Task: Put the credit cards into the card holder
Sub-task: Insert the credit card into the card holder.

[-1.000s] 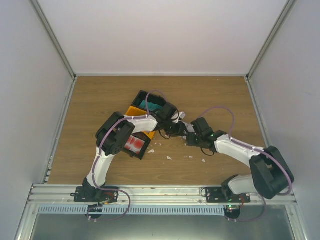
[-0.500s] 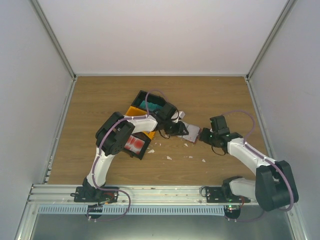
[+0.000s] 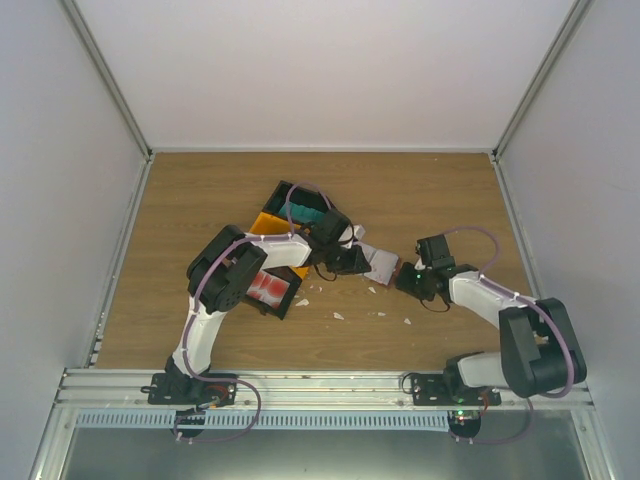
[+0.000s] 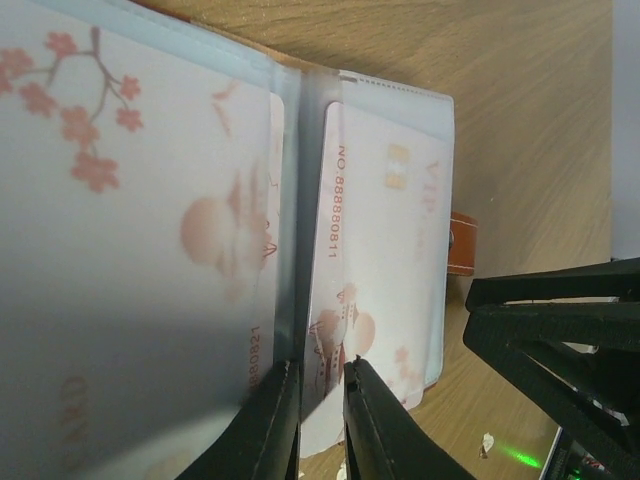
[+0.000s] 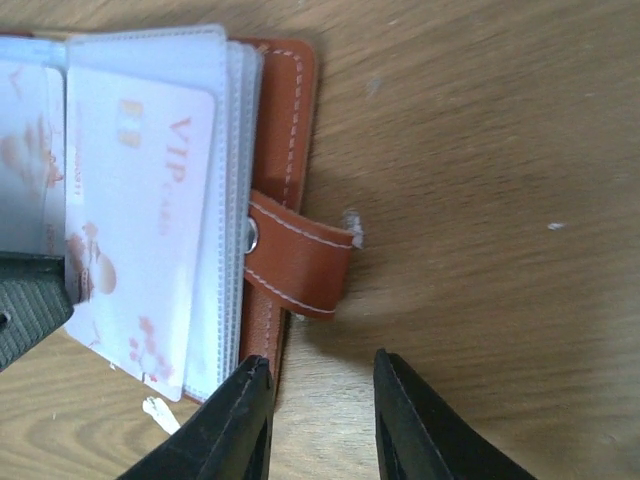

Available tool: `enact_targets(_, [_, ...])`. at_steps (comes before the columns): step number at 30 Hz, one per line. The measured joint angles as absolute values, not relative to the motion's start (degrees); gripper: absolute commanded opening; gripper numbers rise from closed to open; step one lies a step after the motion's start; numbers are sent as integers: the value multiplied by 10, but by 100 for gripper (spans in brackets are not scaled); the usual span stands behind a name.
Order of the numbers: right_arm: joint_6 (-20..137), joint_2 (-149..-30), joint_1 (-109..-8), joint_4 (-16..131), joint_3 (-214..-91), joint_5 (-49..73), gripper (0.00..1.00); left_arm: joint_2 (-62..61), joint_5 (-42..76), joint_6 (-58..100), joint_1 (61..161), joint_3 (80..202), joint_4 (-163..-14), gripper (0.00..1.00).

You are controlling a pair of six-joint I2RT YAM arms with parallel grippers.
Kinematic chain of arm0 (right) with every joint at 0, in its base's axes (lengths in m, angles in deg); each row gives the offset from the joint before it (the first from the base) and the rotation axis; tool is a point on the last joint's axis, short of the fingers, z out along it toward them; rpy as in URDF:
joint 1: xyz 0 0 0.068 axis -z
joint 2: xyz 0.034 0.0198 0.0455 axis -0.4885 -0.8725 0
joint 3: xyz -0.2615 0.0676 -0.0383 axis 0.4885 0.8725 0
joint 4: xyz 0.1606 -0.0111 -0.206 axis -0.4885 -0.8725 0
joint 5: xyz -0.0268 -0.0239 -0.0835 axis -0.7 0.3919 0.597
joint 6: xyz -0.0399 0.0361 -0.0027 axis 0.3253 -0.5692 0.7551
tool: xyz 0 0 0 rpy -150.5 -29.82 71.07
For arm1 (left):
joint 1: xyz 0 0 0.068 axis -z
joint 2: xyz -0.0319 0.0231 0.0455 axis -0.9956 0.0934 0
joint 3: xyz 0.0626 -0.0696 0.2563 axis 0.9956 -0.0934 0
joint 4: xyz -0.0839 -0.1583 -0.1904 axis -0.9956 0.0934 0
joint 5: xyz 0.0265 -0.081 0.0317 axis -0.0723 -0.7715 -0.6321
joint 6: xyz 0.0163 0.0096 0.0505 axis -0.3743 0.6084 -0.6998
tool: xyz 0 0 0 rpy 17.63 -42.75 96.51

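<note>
The card holder (image 3: 383,263) lies open on the wood at mid-table, a reddish-brown wallet (image 5: 290,110) with a snap strap (image 5: 300,265) and clear sleeves. A pale pink-white credit card (image 4: 330,260) stands edge-on at the sleeves' fold. My left gripper (image 4: 320,365) is shut on its lower end. Another pink-white card marked VIP (image 5: 140,200) sits inside a sleeve. My right gripper (image 5: 322,362) is open just right of the holder's brown edge, below the strap, with only bare wood between its fingers. In the top view the left gripper (image 3: 357,262) and right gripper (image 3: 402,278) flank the holder.
Behind the left arm stands a black bin of teal cards (image 3: 298,205), under it a yellow bin (image 3: 268,222) and in front of it a black bin of red-and-white cards (image 3: 270,288). Small white scraps (image 3: 337,315) lie on the wood in front of the holder. Grey walls enclose the table.
The right gripper pulled back off the holder to its right edge and its jaws narrowed. The left jaws tightened on the card; the left arm barely moved.
</note>
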State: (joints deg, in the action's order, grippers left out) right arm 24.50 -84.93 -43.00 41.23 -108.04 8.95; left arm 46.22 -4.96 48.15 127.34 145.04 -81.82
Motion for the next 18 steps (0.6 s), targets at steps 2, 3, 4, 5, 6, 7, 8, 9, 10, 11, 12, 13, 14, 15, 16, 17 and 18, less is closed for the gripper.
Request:
enact_targets(2, [247,-855,-430,418,-1080,79,26,462,-51,482,1273,1449,-820,12])
enact_targets(3, [249,-858,-430,420,-1080,75,25,462,-51,483,1273,1448,-820,11])
enact_targets(4, [251,-861,-430,424,-1080,70,24,462,-52,484,1274,1447,-820,11])
enact_targets(5, [252,-864,-430,428,-1080,65,22,462,-53,485,1274,1447,-820,11])
enact_targets(6, [255,-867,-430,432,-1080,61,22,462,-54,486,1274,1446,-820,10])
enact_targets(7, [256,-870,-430,437,-1080,56,21,462,-55,486,1274,1446,-820,10])
enact_targets(8, [257,-873,-430,442,-1080,52,21,462,-56,486,1274,1446,-820,10])
enact_targets(9, [258,-876,-430,447,-1081,47,21,462,-56,486,1274,1446,-820,10])
enact_targets(10, [259,-879,-429,453,-1081,42,21,462,-57,486,1275,1446,-820,10])
enact_targets(11, [259,-881,-429,456,-1081,40,21,462,-58,487,1275,1446,-820,10])
enact_targets(12, [259,-883,-429,459,-1081,37,20,462,-59,487,1275,1446,-820,10])
enact_targets(13, [259,-884,-429,462,-1081,34,20,462,-61,487,1275,1446,-820,10])
enact_targets(14, [260,-886,-429,465,-1081,31,20,462,-63,487,1275,1446,-820,10])
enact_targets(15, [260,-887,-429,466,-1081,30,20,462,-65,487,1276,1446,-820,11])
enact_targets(16, [260,-887,-429,467,-1081,29,21,462,-68,487,1276,1446,-820,11])
enact_targets(17, [260,-887,-429,467,-1081,29,21,462,-70,487,1276,1446,-820,12])
enact_targets(18, [260,-887,-428,467,-1081,28,21,462,-72,488,1276,1446,-820,12])
